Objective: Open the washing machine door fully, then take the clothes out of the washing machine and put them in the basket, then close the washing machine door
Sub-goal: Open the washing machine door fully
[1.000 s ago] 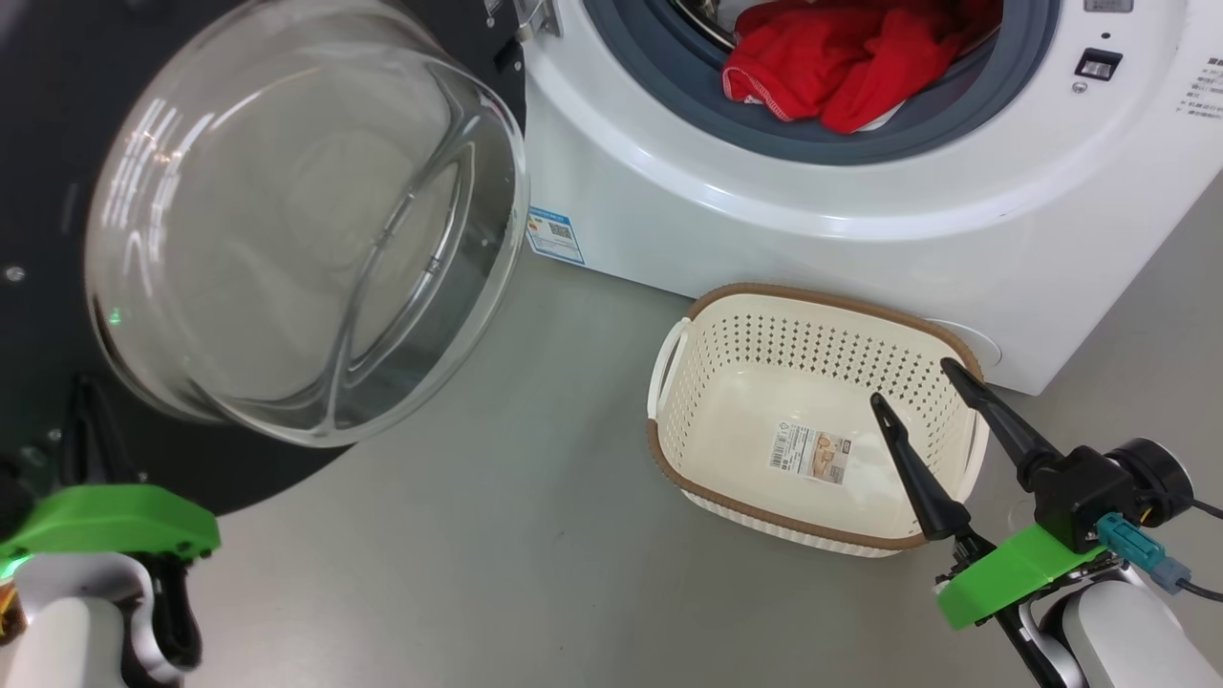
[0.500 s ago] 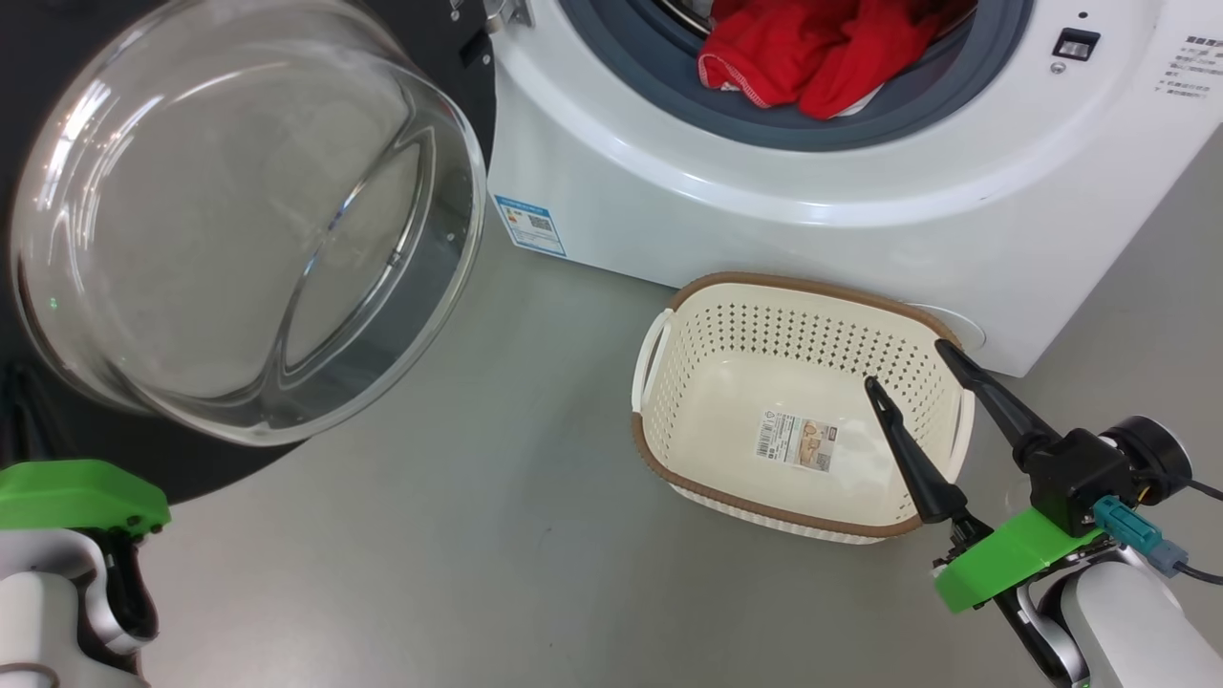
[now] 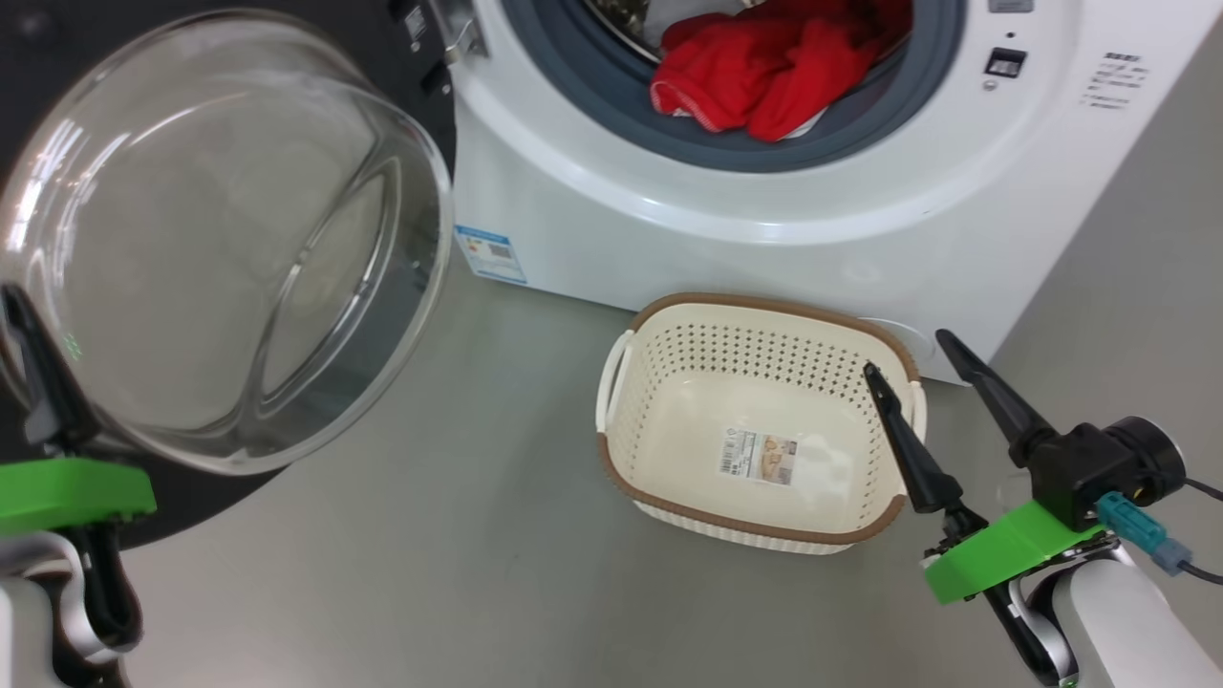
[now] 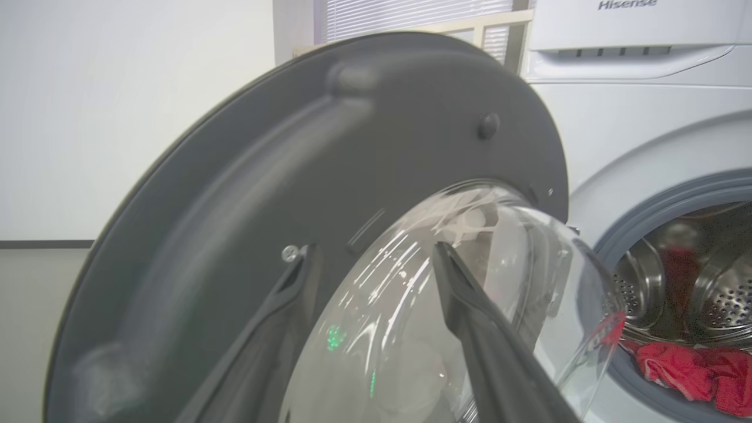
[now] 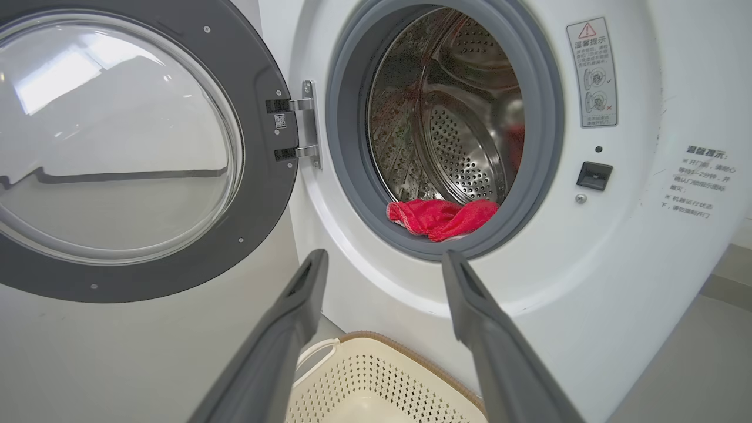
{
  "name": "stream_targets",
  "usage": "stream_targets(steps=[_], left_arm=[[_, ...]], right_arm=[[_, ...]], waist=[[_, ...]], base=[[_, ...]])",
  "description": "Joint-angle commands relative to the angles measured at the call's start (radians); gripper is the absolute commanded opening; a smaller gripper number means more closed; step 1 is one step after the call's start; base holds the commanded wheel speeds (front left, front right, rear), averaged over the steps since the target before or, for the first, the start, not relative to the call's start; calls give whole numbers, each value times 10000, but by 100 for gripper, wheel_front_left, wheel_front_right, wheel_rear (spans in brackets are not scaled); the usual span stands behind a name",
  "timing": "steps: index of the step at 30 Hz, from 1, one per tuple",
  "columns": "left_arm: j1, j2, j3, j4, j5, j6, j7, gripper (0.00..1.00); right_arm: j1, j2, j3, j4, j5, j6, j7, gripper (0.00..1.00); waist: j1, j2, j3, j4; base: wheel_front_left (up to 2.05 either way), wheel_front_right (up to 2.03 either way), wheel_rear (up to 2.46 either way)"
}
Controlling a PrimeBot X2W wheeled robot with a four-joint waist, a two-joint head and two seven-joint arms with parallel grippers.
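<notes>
The washing machine door (image 3: 220, 239) stands swung wide open at the left, its glass bowl bulging toward me. In the left wrist view my left gripper (image 4: 374, 249) is open, close to the door's (image 4: 294, 147) dark inner face and glass, gripping nothing; one of its fingers (image 3: 38, 373) shows in the head view. Red clothes (image 3: 755, 76) lie at the drum mouth of the washing machine (image 3: 745, 210), on the grey ring. The cream basket (image 3: 669, 311) sits empty on the floor before it. My right gripper (image 3: 908, 354) is open over the basket's right rim, pointing at the clothes (image 5: 440, 216).
Grey floor spreads between the door and the basket. A blue label (image 3: 489, 253) marks the machine's lower left corner. The door hinge (image 5: 305, 129) and the latch slot (image 5: 593, 175) flank the drum opening. A pale wall stands behind the door.
The head camera has shifted, so the machine and basket sit further left in the picture. A left finger now rises higher in front of the glass bowl. The right gripper keeps its pose.
</notes>
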Motion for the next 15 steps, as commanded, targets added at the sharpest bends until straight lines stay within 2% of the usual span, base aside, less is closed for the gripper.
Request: stream_targets(steps=[1,7,9,13,15], left_arm=[[-84,467,310,-472,56,2,41,100],[248,285,-144,-2759,80,-19,534,100],[361,194,-606,-3639,132,-213,734,100],[481,-13,-1215,-4266,-55,-651,852,100],[568,-2,-1341,-4302,154,-579,817,100]], right_arm=[[30,6,86,-299,-15,60,-65,100],[280,262,-304,-495,-127,60,-65,100],[371,383,-440,-596,-178,60,-65,100],[417,491,-582,-727,-244,60,-65,100],[420,548,-661,-795,-284,60,-65,100]], waist=[[0,-1,-167,-192],[0,-1,-410,-756],[0,-1,-504,-1100],[0,-1,-579,-1585],[0,-1,-620,-1840]], base=[[0,0,0],[0,0,0],[0,0,0],[0,0,0],[0,0,0]])
